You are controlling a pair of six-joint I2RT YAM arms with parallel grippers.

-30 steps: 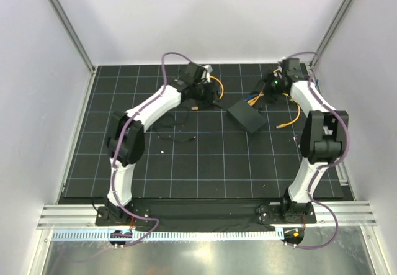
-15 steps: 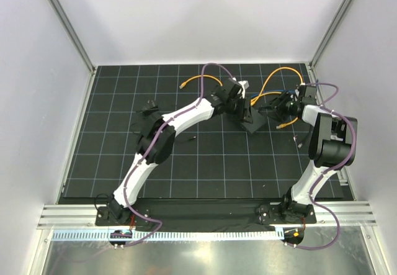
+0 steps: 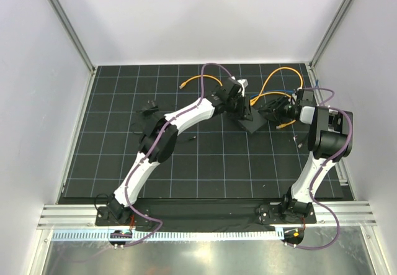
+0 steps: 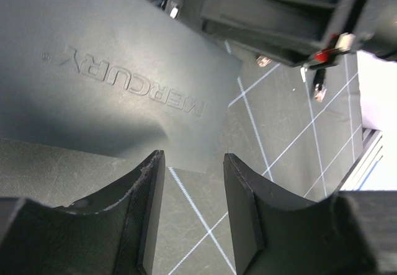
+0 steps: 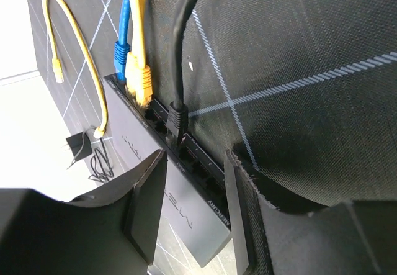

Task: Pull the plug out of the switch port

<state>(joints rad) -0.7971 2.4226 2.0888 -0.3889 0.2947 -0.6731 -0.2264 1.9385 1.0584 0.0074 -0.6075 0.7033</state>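
Observation:
The switch (image 3: 254, 125) is a flat matte-black box lettered MERCURY (image 4: 124, 70) on the gridded mat. Its port edge (image 5: 198, 163) faces my right gripper. A blue plug (image 5: 121, 54), a yellow plug (image 5: 141, 81) and a black plug (image 5: 178, 117) sit in neighbouring ports. My right gripper (image 5: 193, 185) is open, its fingertips on either side of the port edge, just below the black plug and touching nothing. My left gripper (image 4: 192, 207) is open over the mat at the switch's opposite corner, with nothing between its fingers.
Yellow cables (image 3: 273, 78) arc behind the switch, and a loose yellow cable (image 5: 62, 33) lies beyond it. A small black adapter (image 3: 149, 107) with thin wire (image 3: 185, 139) lies at left. White walls and metal posts (image 3: 68, 30) enclose the mat.
The left arm swung from the back left over to the switch. The right gripper came from just behind the switch down to the port edge, and its jaws have narrowed. The yellow cables shifted.

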